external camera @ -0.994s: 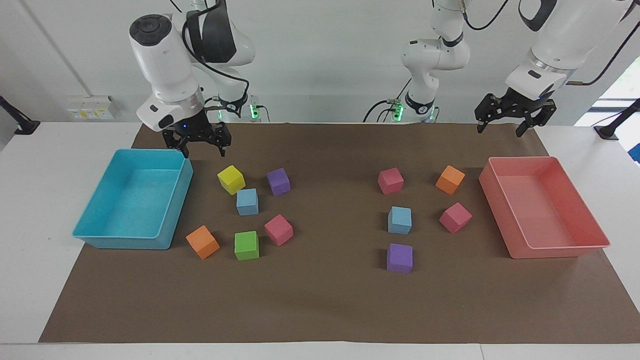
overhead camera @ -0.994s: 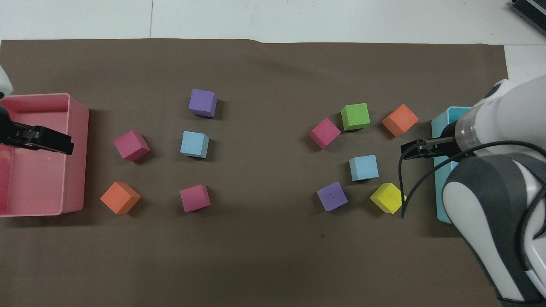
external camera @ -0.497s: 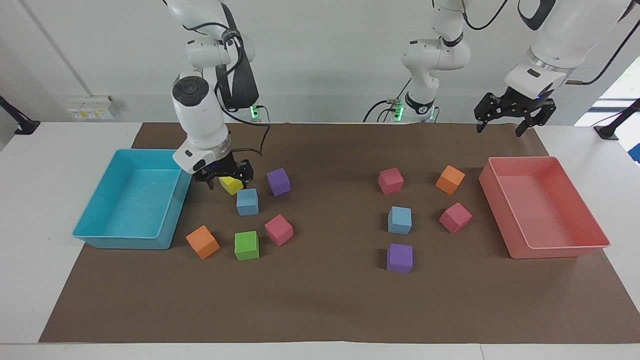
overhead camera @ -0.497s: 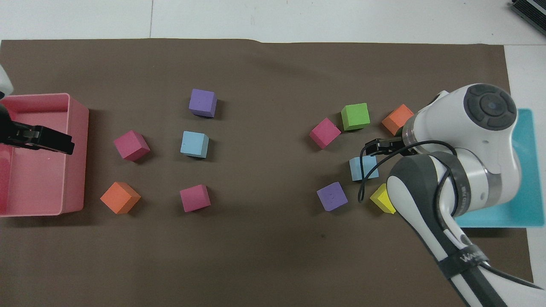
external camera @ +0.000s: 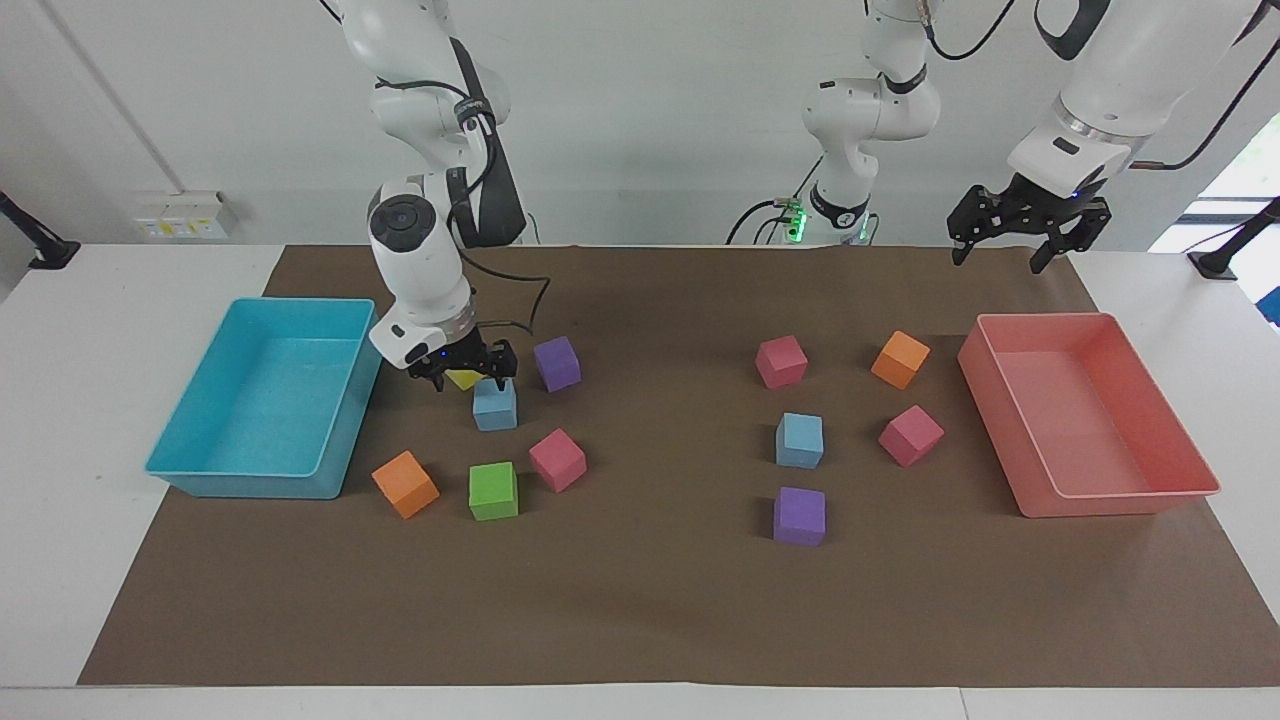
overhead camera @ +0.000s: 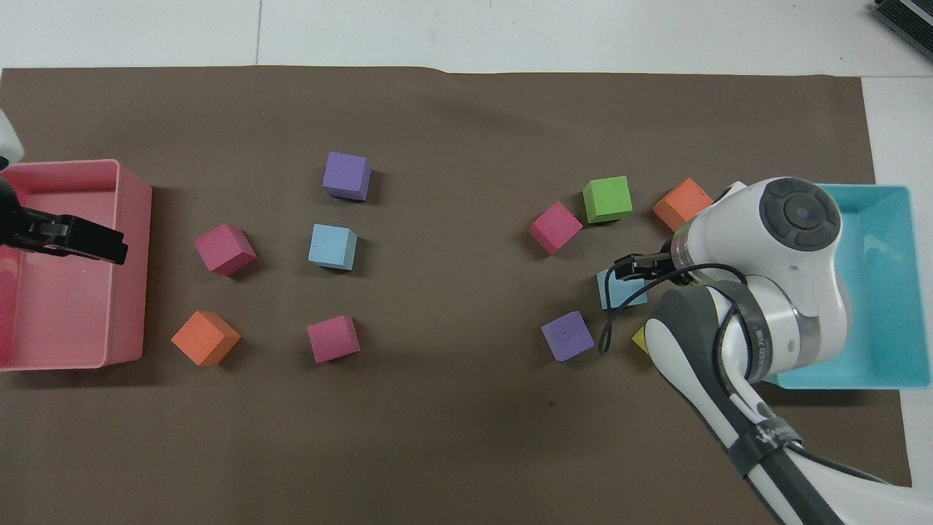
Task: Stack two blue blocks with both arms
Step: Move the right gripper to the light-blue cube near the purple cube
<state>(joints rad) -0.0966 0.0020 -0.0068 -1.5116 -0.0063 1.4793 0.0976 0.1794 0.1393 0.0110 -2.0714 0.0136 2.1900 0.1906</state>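
One blue block (external camera: 495,406) lies among the cubes near the cyan tray, and its top is partly covered in the overhead view (overhead camera: 617,292). My right gripper (external camera: 468,382) hangs open just above it, low over the mat, on the side nearer the robots. From above the right gripper (overhead camera: 631,267) shows at the block's edge. The other blue block (external camera: 800,440) (overhead camera: 332,247) sits untouched in the group toward the left arm's end. My left gripper (external camera: 1030,238) (overhead camera: 73,240) waits open, raised high over the mat beside the pink tray.
A cyan tray (external camera: 300,303) stands at the right arm's end, and a pink tray (external camera: 1100,503) at the left arm's end. Purple (external camera: 556,362), pink (external camera: 557,459), green (external camera: 493,490) and orange (external camera: 405,484) cubes ring the first block. Several more cubes surround the other one.
My right arm swung from beside the cyan tray toward the cubes and came down, bringing its open gripper low over the blue block. The left gripper has hardly moved.
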